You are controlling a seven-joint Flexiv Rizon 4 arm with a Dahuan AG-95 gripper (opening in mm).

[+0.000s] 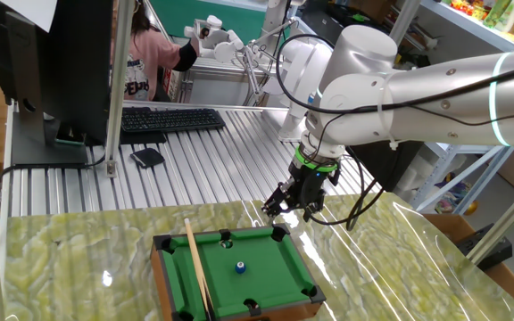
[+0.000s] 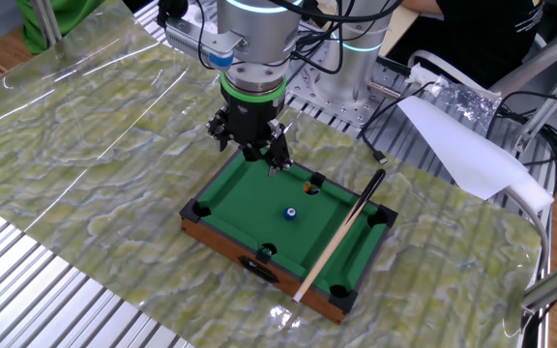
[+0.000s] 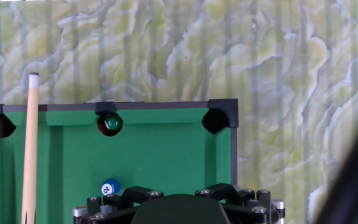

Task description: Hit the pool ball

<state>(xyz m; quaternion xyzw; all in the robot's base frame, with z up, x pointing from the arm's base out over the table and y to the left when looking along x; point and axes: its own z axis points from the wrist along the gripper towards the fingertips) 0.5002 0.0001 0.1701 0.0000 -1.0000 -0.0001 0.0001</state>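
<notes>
Hand view: pool ball (image 3: 110,186) (blue) just beside pincer (image 3: 179,208).

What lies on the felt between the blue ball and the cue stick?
Nothing: in the other fixed view only bare green felt separates the blue pool ball from the wooden cue stick; the hand view agrees.

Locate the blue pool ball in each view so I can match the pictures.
One fixed view: pool ball mid-felt, right of the cue.
Other fixed view: ball mid-felt, left of the cue.
Hand view: ball at bottom, right of the cue.
Shared landmark: the cue.
</notes>
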